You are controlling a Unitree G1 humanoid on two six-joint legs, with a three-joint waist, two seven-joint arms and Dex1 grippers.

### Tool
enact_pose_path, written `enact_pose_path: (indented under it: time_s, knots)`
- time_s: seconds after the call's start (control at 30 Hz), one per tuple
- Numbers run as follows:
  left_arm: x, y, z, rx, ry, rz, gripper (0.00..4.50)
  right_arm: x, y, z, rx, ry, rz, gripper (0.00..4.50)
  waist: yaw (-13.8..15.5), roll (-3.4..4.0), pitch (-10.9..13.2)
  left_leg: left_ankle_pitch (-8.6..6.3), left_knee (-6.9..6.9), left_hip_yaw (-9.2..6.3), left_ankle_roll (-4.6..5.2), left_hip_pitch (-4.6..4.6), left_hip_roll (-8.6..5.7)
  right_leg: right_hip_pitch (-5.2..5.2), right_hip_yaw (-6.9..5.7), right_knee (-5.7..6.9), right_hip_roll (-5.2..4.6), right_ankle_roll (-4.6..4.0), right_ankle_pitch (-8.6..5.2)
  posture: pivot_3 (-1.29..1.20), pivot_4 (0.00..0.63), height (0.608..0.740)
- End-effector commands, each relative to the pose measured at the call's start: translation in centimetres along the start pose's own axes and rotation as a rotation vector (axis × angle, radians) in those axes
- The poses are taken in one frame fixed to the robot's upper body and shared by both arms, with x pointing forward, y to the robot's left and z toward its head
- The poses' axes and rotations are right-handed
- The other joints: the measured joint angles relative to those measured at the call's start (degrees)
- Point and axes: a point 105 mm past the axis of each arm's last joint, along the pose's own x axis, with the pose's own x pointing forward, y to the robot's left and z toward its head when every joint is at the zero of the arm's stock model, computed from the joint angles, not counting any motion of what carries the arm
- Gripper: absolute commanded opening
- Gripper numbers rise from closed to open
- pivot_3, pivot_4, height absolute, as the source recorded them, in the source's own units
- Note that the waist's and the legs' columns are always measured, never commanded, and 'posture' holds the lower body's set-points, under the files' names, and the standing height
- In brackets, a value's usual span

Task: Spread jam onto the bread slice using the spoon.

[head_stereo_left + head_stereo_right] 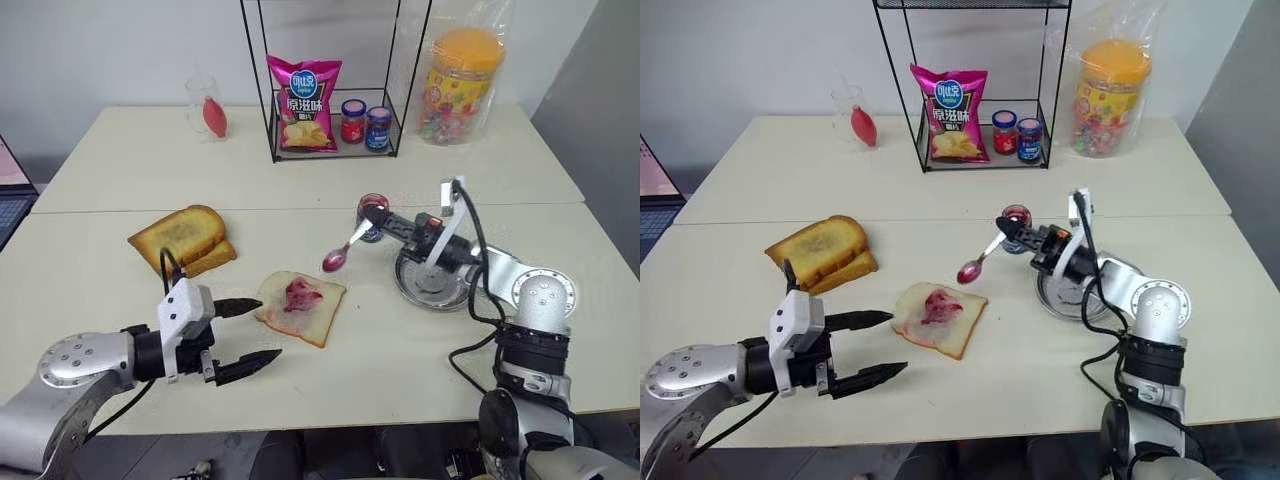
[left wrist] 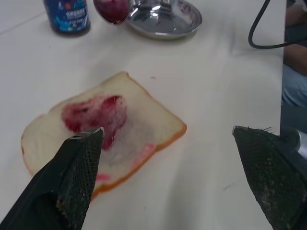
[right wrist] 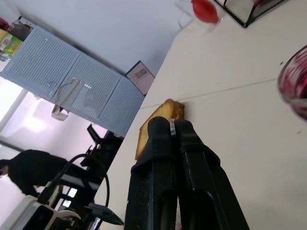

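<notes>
The bread slice (image 1: 301, 306) lies flat on the table with a red jam stain at its centre. My left gripper (image 1: 268, 328) hovers just to its left, open, one finger (image 2: 79, 163) over the slice's near edge and nothing between the fingers. My right gripper (image 1: 376, 228) is shut on the spoon's handle. The spoon (image 1: 345, 252) slants down toward the bread, its bowl (image 2: 112, 9) loaded with red jam and hanging in the air above and right of the slice. The open jam jar (image 1: 372, 214) stands right behind the right gripper.
A round metal plate (image 1: 430, 285) sits under my right forearm. Toasted slices (image 1: 183, 238) lie at the left. Further back stand a wire rack (image 1: 335, 150) with a crisp bag and two lidded jars, a candy tub (image 1: 462, 85) and a glass (image 1: 207, 108).
</notes>
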Motion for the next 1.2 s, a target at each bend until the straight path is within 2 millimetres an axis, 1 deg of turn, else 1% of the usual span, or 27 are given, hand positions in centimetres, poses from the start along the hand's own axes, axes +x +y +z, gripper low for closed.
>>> enact_pose_path:
  time_s: [0.03,0.1,0.2,0.27,0.33,0.43,0.53,0.7,0.8,0.97,1.1,1.17,1.2]
  knots:
    - [1.2,-0.3,2.0,0.076,-0.048,-0.042,4.50,-2.0,1.5,3.6,-0.095,-0.147,0.012,0.04,0.0,0.00,0.0,0.00,0.00,0.00,0.00,-0.01,0.00,0.00,0.00,0.00,0.00,0.00,0.00,0.00,0.150,0.740]
    - [1.9,-0.1,2.9,0.099,-0.071,-0.057,4.50,-3.4,1.1,4.7,-0.135,-0.193,-0.029,0.04,0.0,0.00,0.0,0.00,0.01,0.03,0.00,0.01,-0.01,0.02,0.04,-0.01,0.00,0.00,0.00,0.00,0.150,0.740]
    - [3.5,-0.3,3.4,0.139,-0.068,-0.101,4.50,-7.1,-0.9,5.9,-0.188,-0.267,-0.174,0.04,0.1,-0.02,0.0,0.00,0.01,0.05,0.00,-0.01,-0.03,0.02,0.06,-0.03,0.00,0.01,0.00,0.00,0.150,0.740]
    - [4.2,-0.6,3.5,0.156,-0.059,-0.140,4.50,-9.0,-1.8,6.0,-0.219,-0.286,-0.242,0.04,0.4,-0.04,0.0,0.00,0.00,0.01,0.00,-0.02,-0.04,0.05,0.02,-0.05,-0.01,0.04,-0.02,0.00,0.150,0.740]
    - [4.7,-0.9,3.5,0.168,-0.049,-0.169,4.50,-10.1,-2.3,5.9,-0.231,-0.297,-0.279,0.04,0.4,-0.04,0.0,0.00,0.00,0.06,0.00,-0.02,-0.04,0.04,0.08,-0.04,-0.01,0.04,-0.02,0.00,0.150,0.740]
    - [5.8,-0.8,3.3,0.200,-0.019,-0.177,4.50,-11.8,-3.9,5.9,-0.219,-0.346,-0.350,0.04,-0.1,-0.03,0.0,0.00,0.00,0.13,0.00,0.06,-0.03,0.04,0.14,0.02,0.00,0.04,-0.02,0.00,0.150,0.740]
    - [6.6,-0.8,3.4,0.209,-0.015,-0.174,4.50,-12.5,-4.8,5.2,-0.211,-0.344,-0.383,0.04,-0.2,-0.03,0.0,0.01,0.03,0.12,0.02,0.13,-0.02,0.09,0.16,0.04,0.04,0.05,-0.02,0.00,0.150,0.740]
    - [7.4,-1.4,3.2,0.203,-0.012,-0.194,4.50,-12.8,-6.5,4.2,-0.185,-0.347,-0.430,0.04,-0.1,-0.03,0.0,0.02,0.11,0.13,0.03,0.11,-0.02,0.12,0.20,0.04,0.06,0.08,-0.03,0.00,0.150,0.740]
    - [7.8,-1.8,3.5,0.207,-0.027,-0.207,4.50,-13.0,-7.5,3.7,-0.172,-0.347,-0.438,0.04,0.1,-0.03,0.0,0.02,0.10,0.13,0.03,0.11,-0.02,0.13,0.18,0.02,0.06,0.06,-0.02,0.00,0.150,0.740]
    - [9.0,-0.9,4.5,0.207,-0.078,-0.146,4.50,-12.9,-8.4,2.9,-0.149,-0.340,-0.440,0.04,0.3,-0.03,0.0,0.02,0.12,0.13,0.02,0.10,-0.04,0.13,0.19,0.02,0.04,0.06,-0.01,0.00,0.150,0.740]
    - [9.4,-1.0,4.9,0.196,-0.099,-0.133,4.50,-13.2,-9.1,2.4,-0.147,-0.331,-0.454,0.04,0.2,-0.02,0.0,0.02,0.14,0.12,0.03,0.11,-0.04,0.15,0.19,0.04,0.04,0.06,-0.01,0.00,0.150,0.740]
    - [9.5,-1.1,4.9,0.197,-0.101,-0.133,4.50,-13.4,-9.3,2.2,-0.147,-0.328,-0.463,0.47,0.3,-0.02,0.0,0.02,0.13,0.10,0.02,0.11,-0.03,0.15,0.16,0.03,0.04,0.06,-0.01,0.00,0.150,0.740]
    - [9.6,-1.1,5.0,0.197,-0.104,-0.133,4.50,-13.5,-9.4,2.2,-0.157,-0.326,-0.467,0.55,0.3,-0.02,0.0,0.02,0.13,0.09,0.02,0.10,-0.04,0.15,0.16,0.04,0.04,0.06,-0.01,0.00,0.150,0.740]
